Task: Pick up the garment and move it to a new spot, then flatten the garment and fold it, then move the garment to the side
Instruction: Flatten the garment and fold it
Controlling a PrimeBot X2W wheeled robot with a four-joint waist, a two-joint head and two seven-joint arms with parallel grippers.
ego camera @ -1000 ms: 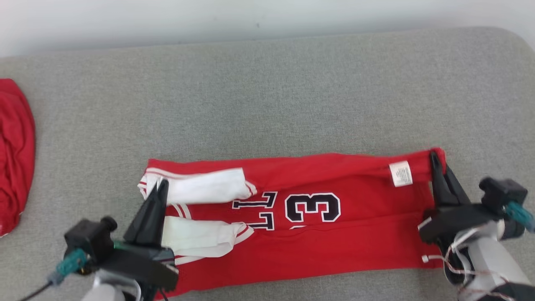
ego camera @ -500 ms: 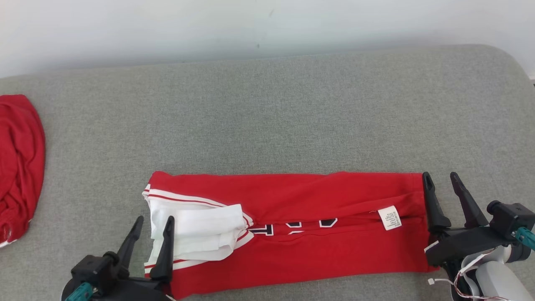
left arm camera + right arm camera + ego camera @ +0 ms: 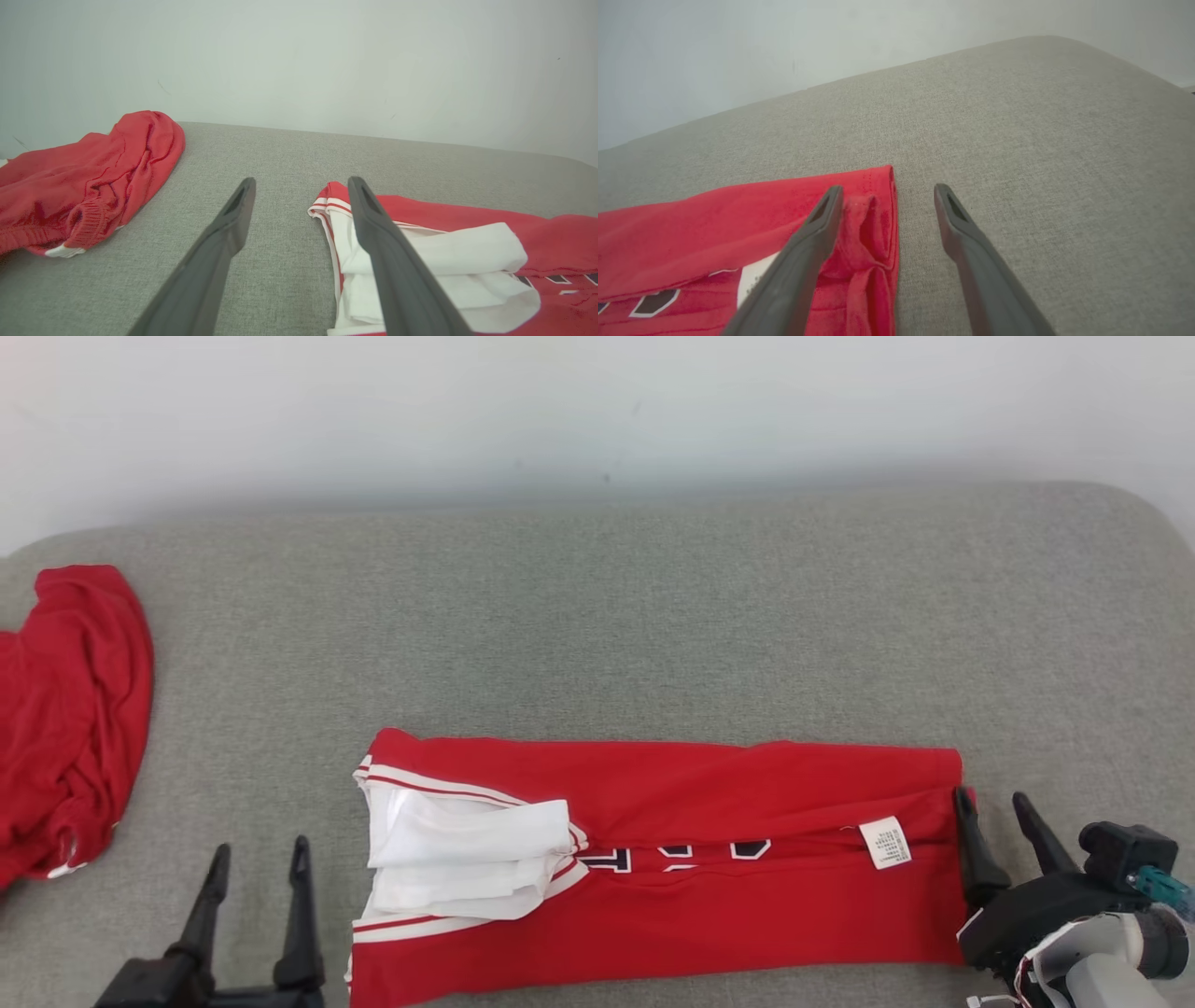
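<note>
Wide and empty, the jaws of the left gripper (image 3: 260, 846) and the right gripper (image 3: 990, 794) flank the short ends of the long red folded jersey (image 3: 728, 915), which lies near the front of the grey fabric-covered surface (image 3: 653, 616). Its long edges meet along the middle with the white sleeves (image 3: 467, 859) tucked in, so this placing probably suits an end-to-end fold next. Dark lettering (image 3: 750, 849) is mostly swallowed by the seam. Whether the right gripper's inner finger touches the hem is unclear. A crumpled red garment (image 3: 75, 709) at far left is cut off.
</note>
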